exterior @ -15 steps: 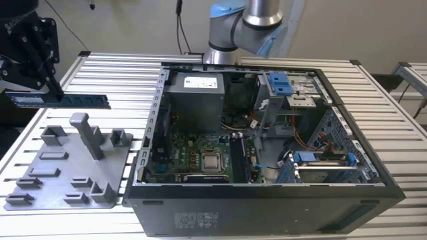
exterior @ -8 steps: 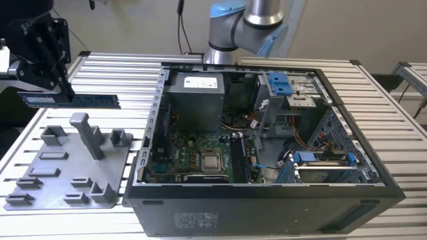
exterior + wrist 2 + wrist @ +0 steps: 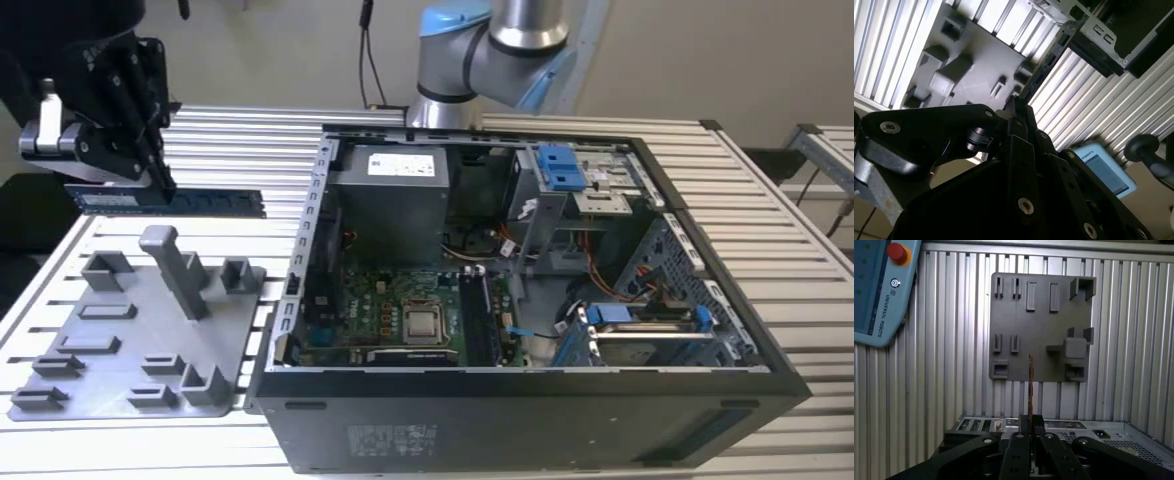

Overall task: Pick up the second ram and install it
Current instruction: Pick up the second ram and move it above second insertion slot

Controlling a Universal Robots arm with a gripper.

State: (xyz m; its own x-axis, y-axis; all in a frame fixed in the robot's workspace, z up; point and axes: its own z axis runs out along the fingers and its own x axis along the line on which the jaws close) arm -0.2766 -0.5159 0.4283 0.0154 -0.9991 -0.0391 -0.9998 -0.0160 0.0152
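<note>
The second ram (image 3: 200, 201), a long dark blue-green stick, hangs level in the air at the exterior view's left, above the grey fixture tray (image 3: 127, 335). My black gripper (image 3: 158, 188) is shut near its middle. In both wrist views the ram shows edge-on as a thin strip (image 3: 1030, 382) (image 3: 1046, 62) sticking out from between the fingers (image 3: 1024, 432), with the gripper (image 3: 1016, 107) closed around it and the tray (image 3: 1039, 335) beneath. The open computer case (image 3: 534, 425) lies to the exterior view's right, its motherboard (image 3: 400, 320) facing up.
The tray carries several upright posts, the tallest (image 3: 174, 265) just below the ram. A teach pendant (image 3: 879, 290) lies on the slatted aluminium table (image 3: 267, 130). The case's wall (image 3: 318, 220) stands close to the ram's nearer end. The arm's base (image 3: 487, 40) rises behind the case.
</note>
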